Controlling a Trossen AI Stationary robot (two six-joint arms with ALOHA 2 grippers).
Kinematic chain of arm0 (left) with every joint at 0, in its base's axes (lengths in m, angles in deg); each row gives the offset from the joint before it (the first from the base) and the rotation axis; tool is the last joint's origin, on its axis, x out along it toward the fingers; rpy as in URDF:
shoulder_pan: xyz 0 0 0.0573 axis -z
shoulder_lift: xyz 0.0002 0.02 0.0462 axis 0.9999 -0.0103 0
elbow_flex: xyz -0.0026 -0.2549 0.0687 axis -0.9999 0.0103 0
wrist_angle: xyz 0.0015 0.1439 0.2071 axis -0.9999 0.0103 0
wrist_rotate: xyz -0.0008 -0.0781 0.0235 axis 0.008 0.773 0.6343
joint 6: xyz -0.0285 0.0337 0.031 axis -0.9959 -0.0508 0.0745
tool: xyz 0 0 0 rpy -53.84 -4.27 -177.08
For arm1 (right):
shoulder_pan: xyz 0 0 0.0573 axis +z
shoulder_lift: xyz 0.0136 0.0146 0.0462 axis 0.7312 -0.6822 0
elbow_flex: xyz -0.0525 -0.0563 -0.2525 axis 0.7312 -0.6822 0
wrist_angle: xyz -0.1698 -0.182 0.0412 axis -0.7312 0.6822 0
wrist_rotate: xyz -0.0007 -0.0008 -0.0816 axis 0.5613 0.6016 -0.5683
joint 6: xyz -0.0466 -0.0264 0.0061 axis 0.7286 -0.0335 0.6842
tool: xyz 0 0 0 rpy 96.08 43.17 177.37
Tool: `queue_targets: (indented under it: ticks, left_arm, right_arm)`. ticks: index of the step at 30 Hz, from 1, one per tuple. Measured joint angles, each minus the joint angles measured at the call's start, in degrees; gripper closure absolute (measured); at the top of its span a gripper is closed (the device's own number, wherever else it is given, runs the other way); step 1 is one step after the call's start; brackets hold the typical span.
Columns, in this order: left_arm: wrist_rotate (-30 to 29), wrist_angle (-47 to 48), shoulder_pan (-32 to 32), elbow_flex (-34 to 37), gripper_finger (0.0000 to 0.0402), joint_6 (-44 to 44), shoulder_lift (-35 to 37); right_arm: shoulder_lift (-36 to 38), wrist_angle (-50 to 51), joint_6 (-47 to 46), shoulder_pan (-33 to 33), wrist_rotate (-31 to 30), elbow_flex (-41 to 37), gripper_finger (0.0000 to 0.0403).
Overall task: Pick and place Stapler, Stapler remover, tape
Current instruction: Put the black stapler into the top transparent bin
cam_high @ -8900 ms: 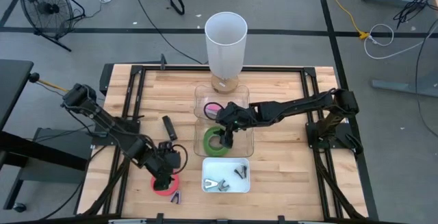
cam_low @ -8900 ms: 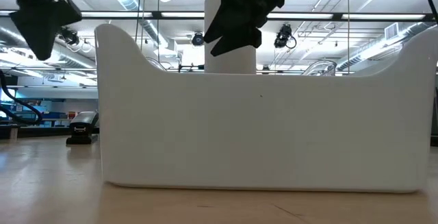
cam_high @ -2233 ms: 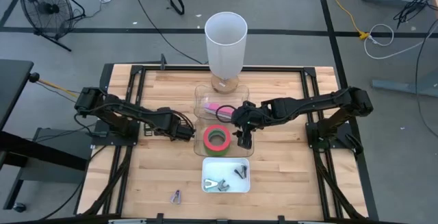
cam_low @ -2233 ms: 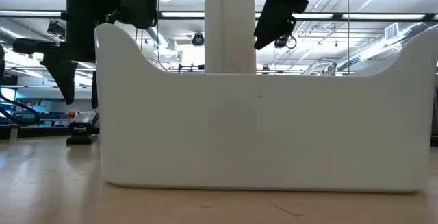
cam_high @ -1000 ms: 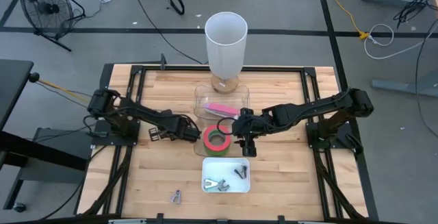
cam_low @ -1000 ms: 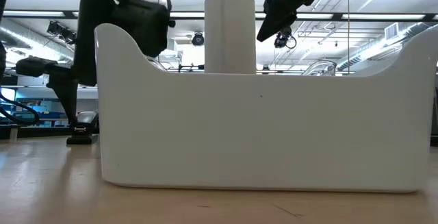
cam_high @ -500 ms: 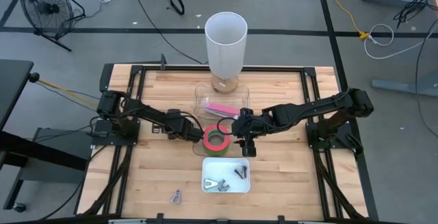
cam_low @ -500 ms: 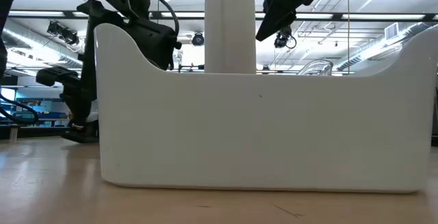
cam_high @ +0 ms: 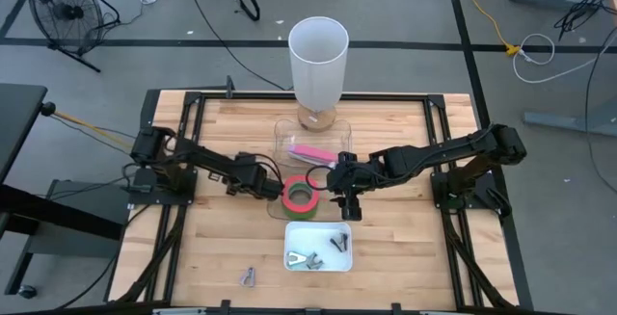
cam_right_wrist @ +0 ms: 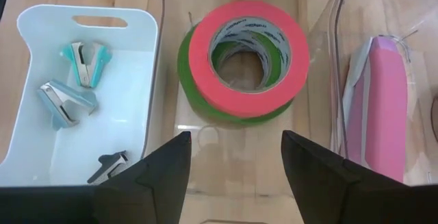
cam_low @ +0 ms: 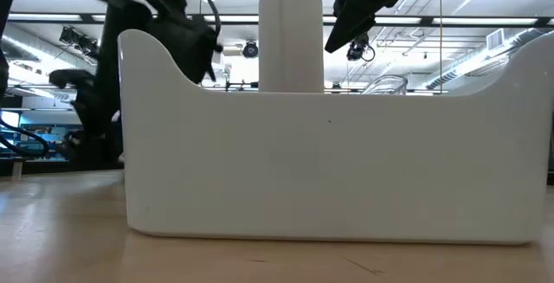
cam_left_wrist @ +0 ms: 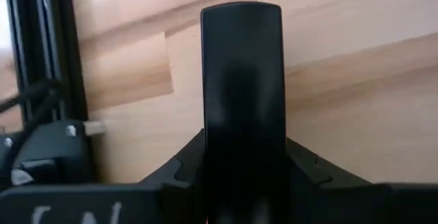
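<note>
Lying in the clear tray (cam_high: 345,192) at mid-bench, my pink tape roll (cam_right_wrist: 248,53) sits stacked on a green tape roll (cam_right_wrist: 188,73), the green one showing under its edge. In the next compartment of that tray, on the side toward the tall white cylinder (cam_high: 318,62), the pink stapler (cam_right_wrist: 386,101) rests flat. Nearer the front edge, the white bin (cam_right_wrist: 34,142) holds two teal staple removers (cam_right_wrist: 70,87) and a dark one (cam_right_wrist: 108,164). A further small purple remover (cam_high: 249,276) lies alone on the bench (cam_high: 405,248). My right pincer (cam_high: 345,199) hovers over the tray beside the rolls, fingers spread apart and empty. My left pincer (cam_high: 273,189) reaches to the tray's other side, next to the tape; whether it is parted I cannot tell.
</note>
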Motion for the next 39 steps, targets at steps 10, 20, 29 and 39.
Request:
queue_targets:
  ticks: [10, 20, 29, 39]
  left_arm:
    - [-10.21, 2.26, 2.14, -9.36, 0.0281, 13.21, 7.94]
    - [-16.93, -1.18, 1.09, -21.87, 0.0281, 44.50, 8.64]
    - [-6.75, -10.94, -8.33, -23.31, 0.0281, 76.19, 8.64]
    - [10.99, -20.14, -16.56, -23.29, 0.0281, 93.01, 8.32]
  right_arm:
    - [0.00, -0.34, -2.78, 0.03, -0.02, 0.00, 0.0175]
    - [-0.02, -1.14, -8.80, 2.71, 0.19, -2.82, 0.0175]
    - [-0.02, -3.58, -16.06, 5.37, 0.00, -6.06, 0.0175]
    - [-0.02, -4.46, -19.63, 7.85, -0.43, -6.43, 0.0175]
